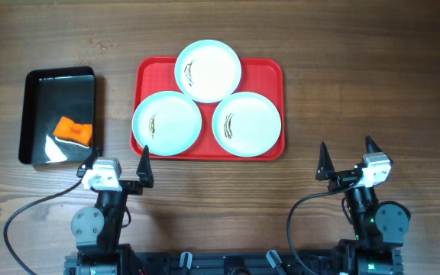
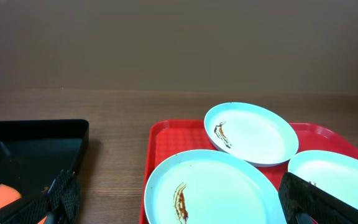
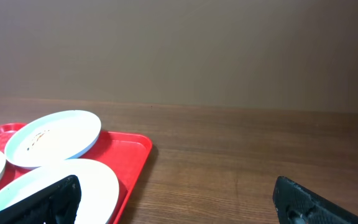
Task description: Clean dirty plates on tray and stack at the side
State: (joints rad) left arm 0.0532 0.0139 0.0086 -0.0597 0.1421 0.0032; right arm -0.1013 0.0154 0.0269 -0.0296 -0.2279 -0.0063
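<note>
Nearest you, the left gripper (image 1: 119,157) and right gripper (image 1: 346,145) hang empty, fingers spread wide. The left sits just short of the red tray (image 1: 270,70), one fingertip by the near-left plate (image 1: 166,122), so driving forward carelessly could shove the tray or ride up that rim. The orange sponge (image 1: 72,131) lies in the black tray (image 1: 33,114) to the left. Two plates sit in front and the far plate (image 1: 208,70) seems to overlap both, so lifting a front one first may tip it. All three are white, each with a small brown smear.
</note>
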